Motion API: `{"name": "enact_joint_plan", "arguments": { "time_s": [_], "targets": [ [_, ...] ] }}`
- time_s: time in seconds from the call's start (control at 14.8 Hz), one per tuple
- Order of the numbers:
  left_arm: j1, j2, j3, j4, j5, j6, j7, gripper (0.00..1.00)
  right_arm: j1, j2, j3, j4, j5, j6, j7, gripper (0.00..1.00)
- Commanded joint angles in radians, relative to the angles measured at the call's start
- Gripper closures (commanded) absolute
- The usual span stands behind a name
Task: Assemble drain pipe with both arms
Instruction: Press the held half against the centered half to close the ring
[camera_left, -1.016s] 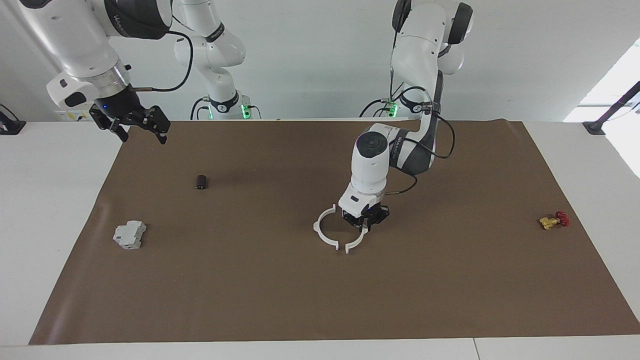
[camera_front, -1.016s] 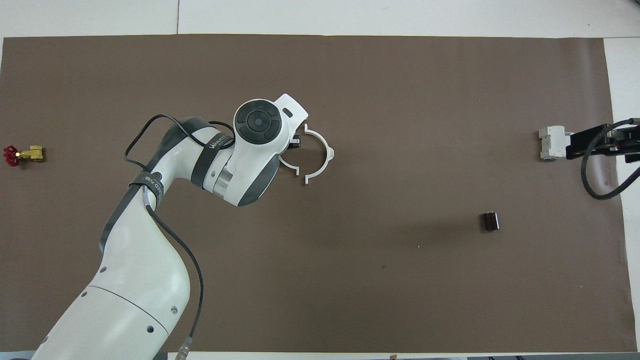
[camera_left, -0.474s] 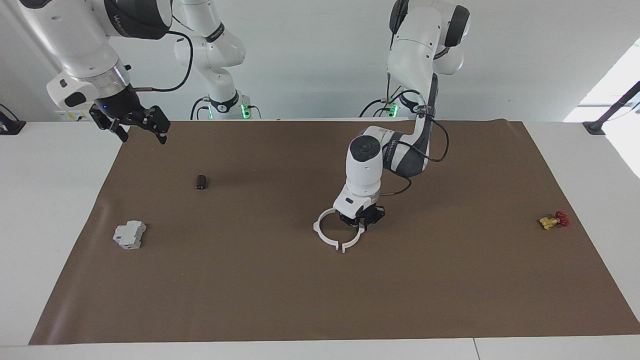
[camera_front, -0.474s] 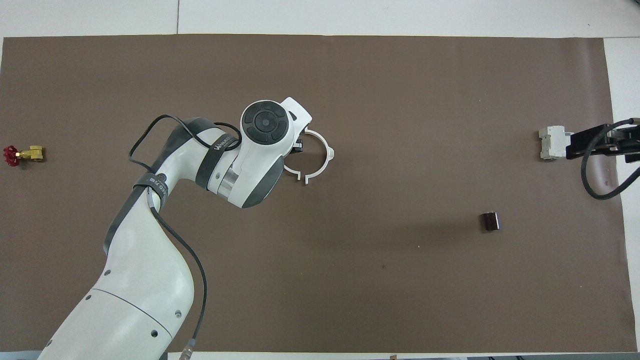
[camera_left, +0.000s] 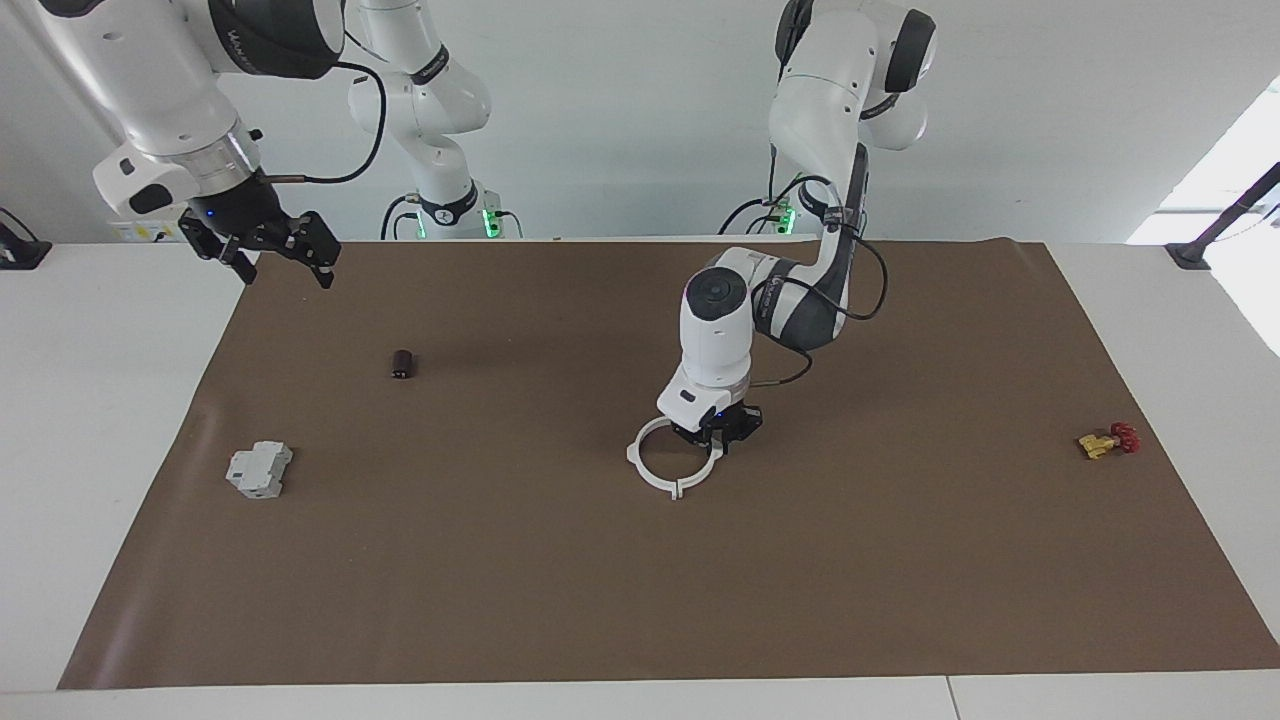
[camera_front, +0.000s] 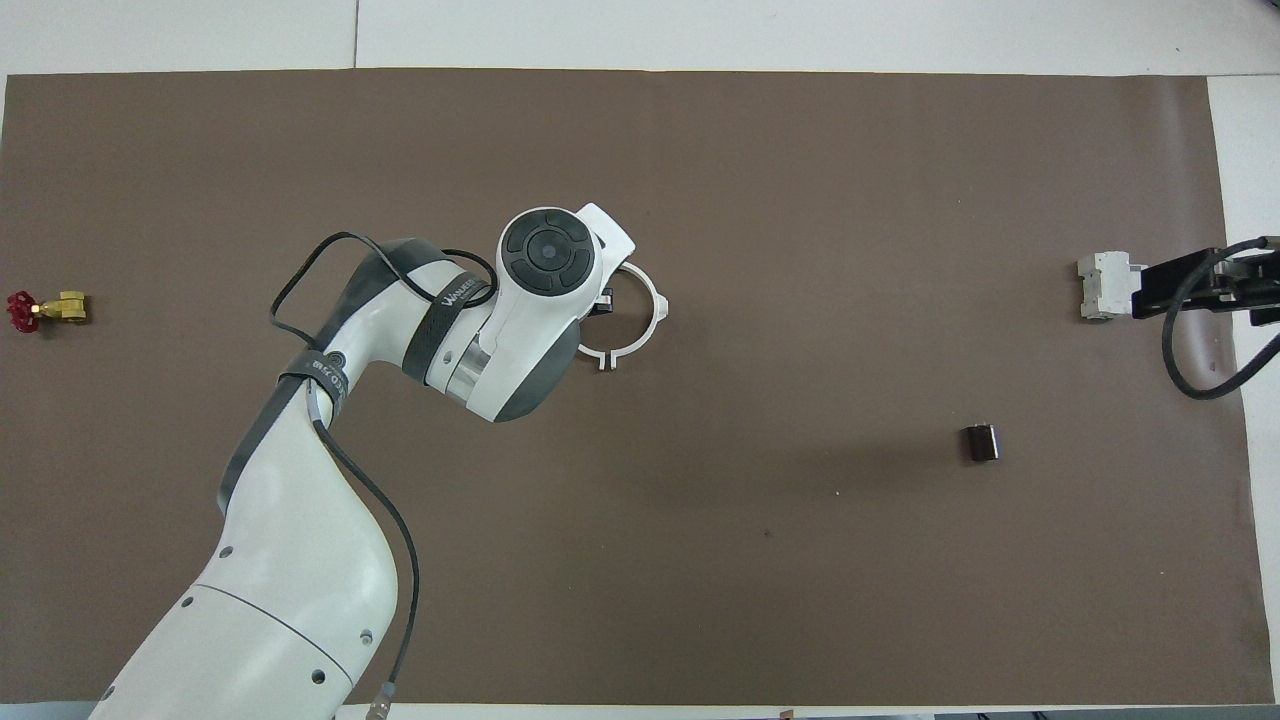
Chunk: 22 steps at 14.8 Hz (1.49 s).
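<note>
The left gripper (camera_left: 716, 437) is down at the mat (camera_left: 900, 560), pinched tight on one white half of the drain pipe (camera_left: 672, 462). A second ago the two curved halves lay apart, with a gap at the tabs farther from the robots. Now the held half has slid in and the tabs meet — the two arcs make one round ring. So the joining looks nearly done; I think what is left is to press the ends snug and let go.

The ring lies flat in the middle of the mat. A ring has no long side, but its joined tabs (camera_front: 606, 361) point away from the robots, and one more tab (camera_front: 663, 306) sticks out toward the right arm's end.

The right gripper (camera_left: 262, 243) waits up high over the mat's corner at the right arm's end — its fingers spread wide and holding nothing.
</note>
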Motion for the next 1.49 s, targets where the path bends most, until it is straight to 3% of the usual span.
{"name": "enact_joint_plan", "arguments": {
  "time_s": [0.0, 0.27, 0.34, 0.61, 0.75, 0.81, 1.02, 1.42],
  "targets": [
    [-0.039, 0.011, 0.006, -0.008, -0.001, -0.015, -0.027, 1.0, -0.014, 0.007, 0.006, 0.013, 0.022, -0.013, -0.026, 0.0],
    [-0.039, 0.011, 0.005, -0.003, -0.003, -0.011, -0.028, 1.0, -0.016, 0.007, 0.006, 0.013, 0.022, -0.015, -0.026, 0.0],
    [-0.039, 0.011, 0.005, -0.001, -0.003, -0.011, -0.03, 0.95, -0.014, 0.007, 0.006, 0.011, 0.022, -0.015, -0.026, 0.0],
    [-0.037, 0.011, 0.005, 0.002, -0.004, -0.002, -0.03, 0.63, -0.014, 0.005, 0.006, 0.011, 0.022, -0.016, -0.026, 0.0],
    [-0.034, 0.009, 0.006, 0.003, -0.004, 0.002, -0.031, 0.28, -0.014, 0.005, 0.006, 0.011, 0.022, -0.016, -0.026, 0.0],
    [-0.033, 0.009, 0.006, 0.003, -0.004, 0.002, -0.031, 0.16, -0.014, 0.005, 0.006, 0.01, 0.022, -0.016, -0.026, 0.0],
    [-0.024, -0.001, 0.009, 0.002, -0.003, 0.003, -0.03, 0.0, -0.014, 0.005, 0.006, 0.01, 0.022, -0.016, -0.026, 0.0],
    [-0.005, -0.089, 0.009, -0.078, -0.004, -0.023, -0.17, 0.0, -0.014, 0.005, 0.006, 0.011, 0.022, -0.016, -0.026, 0.0]
  ]
}}
